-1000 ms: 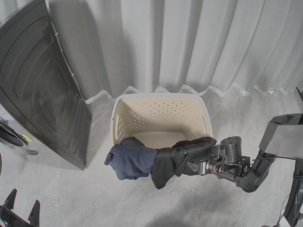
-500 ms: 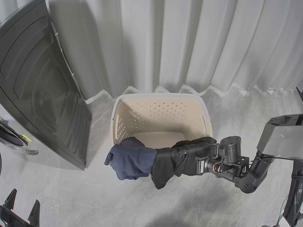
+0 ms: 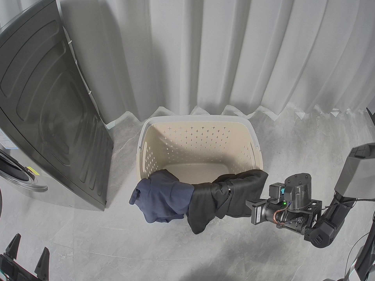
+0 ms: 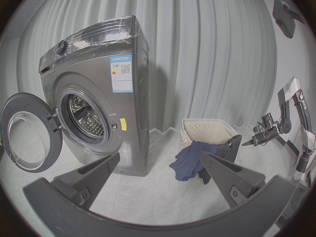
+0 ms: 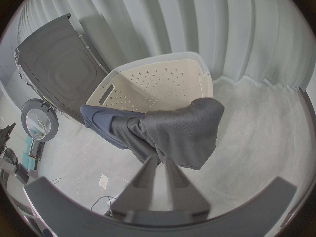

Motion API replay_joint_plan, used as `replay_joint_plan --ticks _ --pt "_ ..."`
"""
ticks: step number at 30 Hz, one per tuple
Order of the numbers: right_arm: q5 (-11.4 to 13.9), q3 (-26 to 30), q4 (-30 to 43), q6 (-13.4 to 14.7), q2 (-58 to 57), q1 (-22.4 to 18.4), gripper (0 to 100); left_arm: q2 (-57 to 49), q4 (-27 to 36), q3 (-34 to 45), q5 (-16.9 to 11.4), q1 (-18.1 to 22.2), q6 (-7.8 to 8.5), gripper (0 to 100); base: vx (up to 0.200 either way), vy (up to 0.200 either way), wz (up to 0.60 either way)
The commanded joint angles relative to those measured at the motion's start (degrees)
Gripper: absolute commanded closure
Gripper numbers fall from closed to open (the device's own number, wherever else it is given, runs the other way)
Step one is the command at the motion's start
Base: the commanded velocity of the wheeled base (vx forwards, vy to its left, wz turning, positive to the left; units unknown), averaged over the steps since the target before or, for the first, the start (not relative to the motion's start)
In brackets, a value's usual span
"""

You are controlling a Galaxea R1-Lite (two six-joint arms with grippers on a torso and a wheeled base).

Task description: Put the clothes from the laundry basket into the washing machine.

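While a navy garment [image 3: 162,200] and a black garment [image 3: 226,198] hang over the near rim of the beige laundry basket [image 3: 195,118], the right gripper [image 5: 160,158] sits just beside the black one, its fingers pressed together. The left gripper [image 4: 158,156] is low near the open washing machine [image 4: 131,116], its fingers spread.

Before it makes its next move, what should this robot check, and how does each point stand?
1. The washing machine door is open: ok.
2. The drum can take clothes: ok, bare metal shows.
3. Clothes are there to grab: ok, the dark blue garment and the black garment hang over the laundry basket at its near rim.
4. The right hand grips cloth: not ok, its fingers are together, just off the black garment.
5. The left hand is ready: ok, open and holding nothing.
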Motion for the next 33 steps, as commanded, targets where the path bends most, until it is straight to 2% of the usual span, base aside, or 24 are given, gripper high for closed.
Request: replay_joint_plan --ticks 1,6,12,18,19,33 --pt "0.0 0.4 -0.4 -0.1 0.0 -0.5 0 -0.7 0.0 0.7 0.0 0.0 -0.04 0 0.000 0.000 0.00" --pt "0.0 -1.8 -0.5 -0.3 1.9 -2.3 0 -0.7 0.0 0.7 0.0 0.0 -0.04 0 0.000 0.000 0.00" --pt "0.4 -6.9 -0.4 -1.6 6.5 -5.1 0 -0.7 0.0 0.7 0.0 0.0 -0.04 0 0.000 0.000 0.00" --pt "0.5 -9.3 -0.5 -1.5 8.0 -5.0 0 -0.7 0.0 0.7 0.0 0.0 -0.04 0 0.000 0.000 0.00" --pt "0.5 -9.7 -0.5 -1.5 8.0 -4.8 100 -0.7 0.0 0.7 0.0 0.0 -0.04 0 0.000 0.000 0.00" --pt "1.1 -7.5 -3.9 -1.4 7.2 -1.8 100 -0.7 0.0 0.7 0.0 0.0 -0.04 0 0.000 0.000 0.00"
